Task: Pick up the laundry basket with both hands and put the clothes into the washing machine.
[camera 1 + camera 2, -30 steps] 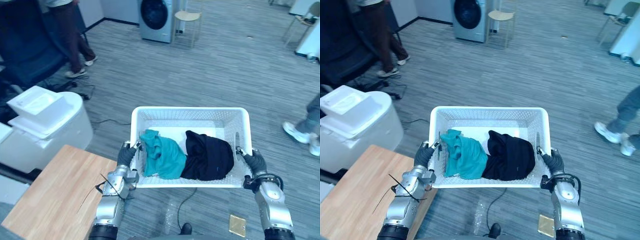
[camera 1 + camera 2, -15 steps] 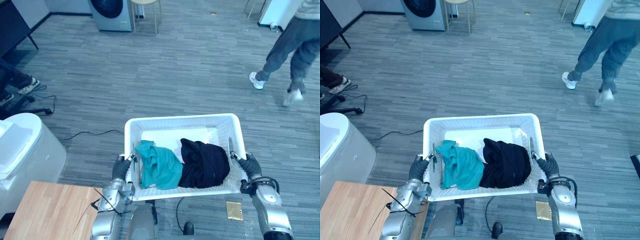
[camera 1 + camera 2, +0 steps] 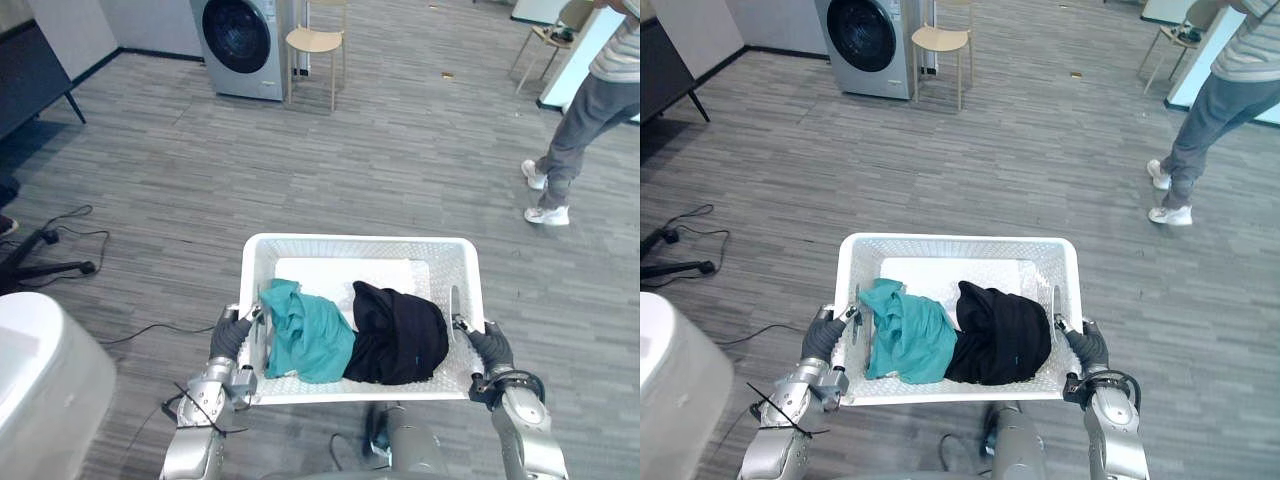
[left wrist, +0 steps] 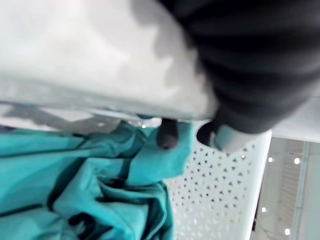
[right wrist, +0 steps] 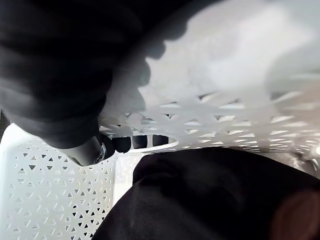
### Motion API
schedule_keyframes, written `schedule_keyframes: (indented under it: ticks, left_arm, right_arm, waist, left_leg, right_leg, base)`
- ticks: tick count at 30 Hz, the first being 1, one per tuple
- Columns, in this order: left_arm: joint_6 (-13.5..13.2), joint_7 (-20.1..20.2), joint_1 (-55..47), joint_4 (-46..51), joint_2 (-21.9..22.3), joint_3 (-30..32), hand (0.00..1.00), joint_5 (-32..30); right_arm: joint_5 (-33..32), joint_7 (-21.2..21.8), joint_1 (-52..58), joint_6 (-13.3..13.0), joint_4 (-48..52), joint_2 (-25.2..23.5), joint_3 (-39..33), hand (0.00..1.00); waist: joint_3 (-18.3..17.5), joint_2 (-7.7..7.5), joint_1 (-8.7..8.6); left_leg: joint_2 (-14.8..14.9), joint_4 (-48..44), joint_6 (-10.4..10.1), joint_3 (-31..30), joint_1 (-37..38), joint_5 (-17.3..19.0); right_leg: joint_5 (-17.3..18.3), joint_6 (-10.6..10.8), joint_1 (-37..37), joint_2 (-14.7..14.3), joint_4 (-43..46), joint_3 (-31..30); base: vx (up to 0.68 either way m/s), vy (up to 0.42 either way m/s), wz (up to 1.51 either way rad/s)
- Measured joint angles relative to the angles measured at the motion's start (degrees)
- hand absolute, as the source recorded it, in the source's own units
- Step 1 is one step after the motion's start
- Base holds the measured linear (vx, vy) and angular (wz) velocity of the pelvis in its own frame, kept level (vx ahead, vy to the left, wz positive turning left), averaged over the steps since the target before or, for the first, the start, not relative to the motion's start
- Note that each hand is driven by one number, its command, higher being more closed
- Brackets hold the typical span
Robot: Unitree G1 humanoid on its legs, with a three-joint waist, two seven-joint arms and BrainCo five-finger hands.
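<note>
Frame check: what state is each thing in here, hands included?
laundry basket: held up at both ends, roughly level.
left hand: shut on the basket's left handle.
right hand: shut on its right handle.
teal garment: crumpled in the basket, robot's left side.
black garment: bunched beside it, touching it.
washing machine: far across the floor, door looks shut.
chair: upright beside it, seat bare.
person: standing, far right.

White perforated laundry basket [image 3: 355, 240], rectangular, carried level, with my left hand [image 3: 232, 338] and right hand [image 3: 492, 347] curled over its short sides. Inside, a crumpled teal garment [image 3: 305, 330] lies touching a bunched black garment [image 3: 400, 335] on its right. The grey washing machine [image 3: 240, 45], with a dark round door, stands well apart, ahead and to the left.
</note>
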State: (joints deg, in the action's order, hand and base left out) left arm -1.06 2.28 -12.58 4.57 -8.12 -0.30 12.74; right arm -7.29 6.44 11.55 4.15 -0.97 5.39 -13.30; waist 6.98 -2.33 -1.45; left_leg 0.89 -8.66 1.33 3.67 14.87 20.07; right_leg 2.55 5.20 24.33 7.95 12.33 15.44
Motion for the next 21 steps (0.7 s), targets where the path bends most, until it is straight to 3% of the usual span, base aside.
schedule_keyframes:
  ticks: [1, 2, 3, 4, 5, 6, 7, 8, 10, 12, 13, 14, 15, 16, 17, 18, 19, 20, 21]
  left_arm:
    - [0.04, 0.0, -0.12, -0.12, -0.05, 0.0, 1.0, 0.0]
    - [0.29, 0.14, -0.59, -0.74, 0.72, -0.15, 1.0, -0.12]
    - [0.63, 0.29, -1.47, -0.75, 1.61, -0.28, 1.0, -1.06]
    - [0.68, 0.33, -1.81, -0.73, 2.38, -0.22, 1.0, -1.35]
    - [0.65, 0.37, -2.27, -0.74, 3.66, 0.25, 1.0, -1.64]
    - [0.69, 0.36, -2.79, -0.77, 4.45, 1.13, 1.0, -1.59]
    - [0.65, 0.4, -3.26, -0.88, 4.69, 1.61, 1.0, -1.52]
    - [0.63, 0.76, -2.98, -1.01, 4.57, 1.52, 1.0, -1.18]
    - [0.42, 1.24, -2.44, -1.7, 4.13, 1.78, 1.0, -1.05]
    - [-0.07, 1.19, -2.24, -1.91, 4.16, 1.91, 1.0, -0.92]
    - [-0.64, 1.19, -1.76, -1.99, 4.37, 2.14, 1.0, -0.46]
    - [-0.74, 1.17, -1.47, -2.04, 4.76, 2.14, 1.0, -0.38]
    - [-0.75, 1.06, -1.44, -2.03, 5.88, 2.21, 1.0, -0.37]
    - [-0.75, 0.9, -1.47, -2.14, 6.18, 2.46, 1.0, -0.4]
    - [-0.73, 0.62, -1.41, -2.18, 6.22, 2.64, 1.0, -0.53]
    - [-0.58, 0.1, -0.99, -2.17, 5.32, 3.23, 1.0, -0.64]
    - [-0.23, 0.01, -0.81, -2.24, 5.37, 3.05, 1.0, -0.63]
    - [-0.22, -0.02, -1.08, -2.25, 5.44, 2.84, 1.0, -0.63]
    - [-0.25, -0.11, -1.72, -2.24, 5.32, 2.65, 1.0, -0.62]
  right_arm:
    - [0.0, -0.02, 0.38, 0.0, 0.07, -0.12, 0.03, 1.0]
    - [0.08, -0.04, 1.49, 0.1, 0.1, -0.31, 0.27, 1.0]
    - [0.1, -0.04, 2.97, 0.1, 0.26, 0.01, 0.21, 1.0]
    - [0.1, -0.03, 3.04, 0.14, 0.32, 0.54, 0.24, 1.0]
    - [0.1, -0.03, 3.01, 0.42, 1.35, 1.58, 0.34, 1.0]
    - [0.1, -0.03, 3.07, 0.92, 2.4, 2.37, 1.15, 1.0]
    - [0.09, -0.08, 3.19, 0.97, 2.64, 2.41, 2.23, 1.0]
    - [-0.1, -0.38, 3.26, 0.99, 2.64, 2.5, 1.88, 1.0]
    - [-0.1, -0.48, 3.16, 0.99, 2.66, 2.35, 1.71, 1.0]
    - [-0.1, -0.49, 2.56, 0.98, 2.7, 2.71, 1.8, 1.0]
    - [-0.16, -0.49, 1.41, 0.89, 2.7, 3.25, 1.94, 1.0]
    - [-0.27, -0.53, 0.95, 0.87, 2.69, 3.8, 1.92, 1.0]
    - [-0.46, -0.54, 0.22, 0.83, 2.44, 5.05, 1.93, 1.0]
    - [-0.46, -0.53, -0.56, 0.77, 1.54, 5.73, 2.24, 1.0]
    - [-0.45, -0.54, -1.09, 0.75, 0.63, 5.21, 2.63, 1.0]
    - [-0.44, -0.54, -2.0, 0.76, -0.2, 4.6, 2.88, 1.0]
    - [-0.42, -0.54, -2.16, 0.78, -0.6, 4.75, 3.03, 1.0]
    - [-0.38, -0.53, -2.06, 0.81, -0.8, 4.7, 2.96, 1.0]
    - [-0.35, -0.44, -2.02, 0.79, -1.51, 4.76, 2.93, 1.0]
  waist:
    - [-0.07, -0.11, -0.31]
    - [-1.42, -0.39, -1.01]
    - [-3.02, 1.33, -1.31]
    - [-3.36, 3.09, -0.97]
    - [-3.18, 6.35, -0.51]
    - [-3.12, 7.81, 0.12]
    - [-3.1, 8.24, 1.34]
    - [-2.36, 8.69, 2.47]
    - [-0.6, 6.59, 3.24]
    - [0.3, 4.88, 4.29]
    - [0.74, 3.88, 5.0]
    - [0.87, 3.85, 5.3]
    - [0.75, 5.2, 5.53]
    - [0.56, 5.86, 5.62]
    - [0.64, 5.13, 5.64]
    - [0.45, 3.55, 4.98]
    - [0.43, 3.47, 5.17]
    - [0.46, 3.14, 5.52]
    - [0.21, 1.82, 5.51]
  left_leg:
    - [0.14, 0.25, -1.15, -0.73, 2.03, 0.74]
    - [1.7, -1.89, -2.83, -2.26, 4.34, 1.81]
    - [4.16, -9.04, -2.96, -2.69, 2.72, 1.79]
    - [6.38, -15.72, -3.57, -2.67, 0.66, 1.37]
    - [10.33, -31.08, -4.65, -2.56, -5.49, -4.43]
    - [12.38, -41.1, -4.67, -2.35, -10.1, -15.3]
    - [13.69, -48.57, -5.85, -2.31, -13.61, -28.96]
    - [14.61, -59.0, -6.61, -3.28, -19.16, -26.02]
    - [14.06, -66.54, -2.74, -1.11, -27.85, -17.38]
    - [13.91, -59.29, -2.41, 3.74, -33.56, -11.57]
    - [12.31, -46.46, -2.87, 5.88, -36.44, -10.08]
    - [11.45, -38.05, -3.17, 6.06, -37.09, -10.27]
    - [10.54, -19.66, -6.11, 4.28, -37.41, -12.58]
    - [10.07, -12.56, -7.47, 3.33, -36.77, -21.36]
    - [8.89, -13.99, -4.54, 4.19, -36.48, -21.13]
    - [7.03, -18.09, -1.18, 4.88, -37.26, -17.8]
    - [6.8, -22.46, 0.97, 6.36, -37.63, -13.66]
    - [6.14, -23.27, 1.52, 6.94, -36.77, -12.05]
    - [3.76, -22.85, 2.6, 8.37, -34.0, -9.82]
  right_leg:
    - [-0.04, -0.43, 0.12, 0.01, -0.22, -0.29]
    - [-5.52, -5.56, -0.06, -1.34, 4.4, -2.32]
    - [-7.55, -6.24, -0.46, -3.36, 7.63, -2.36]
    - [-5.9, -6.88, -1.39, -4.93, 8.69, -1.38]
    - [-3.22, -7.57, -4.14, -8.32, 8.82, -0.65]
    - [-1.57, -8.36, -6.44, -10.61, 8.43, -0.91]
    - [-0.32, -8.97, -9.55, -12.3, 7.12, -2.19]
    - [0.59, -9.69, -14.62, -13.91, 4.75, -2.95]
    - [0.76, -9.94, -24.3, -13.58, -1.2, -5.21]
    - [1.03, -10.03, -30.66, -12.19, -6.19, -7.32]
    - [3.36, -8.17, -33.22, -10.32, -7.76, -8.33]
    - [4.57, -7.2, -34.16, -9.74, -8.21, -8.82]
    - [6.07, -6.17, -36.15, -9.59, -9.37, -9.64]
    - [8.17, -5.03, -38.28, -8.97, -10.64, -10.97]
    - [9.27, -5.34, -38.85, -7.77, -10.29, -11.48]
    - [10.5, -4.7, -39.04, -5.28, -8.12, -12.12]
    - [11.26, -3.4, -38.02, -3.82, -3.17, -12.66]
    - [11.91, -2.32, -36.94, -2.78, 1.06, -12.8]
    - [12.37, -0.73, -32.52, 0.07, 13.82, -12.78]
  base:
    - [0.85, -0.227, 0.7]
    - [0.77, -0.225, 0.6]
    - [0.79, -0.236, 0.46]
    - [0.78, -0.235, 0.02]
    - [0.76, -0.221, -0.34]
    - [0.76, -0.197, -0.64]
    - [0.76, -0.164, -0.74]
    - [0.6, -0.105, -0.61]
    - [0.79, -0.096, -0.32]
    - [0.73, 0.008, -0.42]
    - [0.61, 0.088, -0.48]
    - [0.6, 0.157, -0.46]
    - [0.72, 0.283, -0.48]
    - [0.6, 0.254, -0.49]
    - [0.58, 0.301, -0.25]
    - [0.64, 0.296, -0.06]
    - [0.77, 0.358, -0.02]
    - [0.79, 0.345, -0.11]
    - [0.61, 0.277, -0.03]
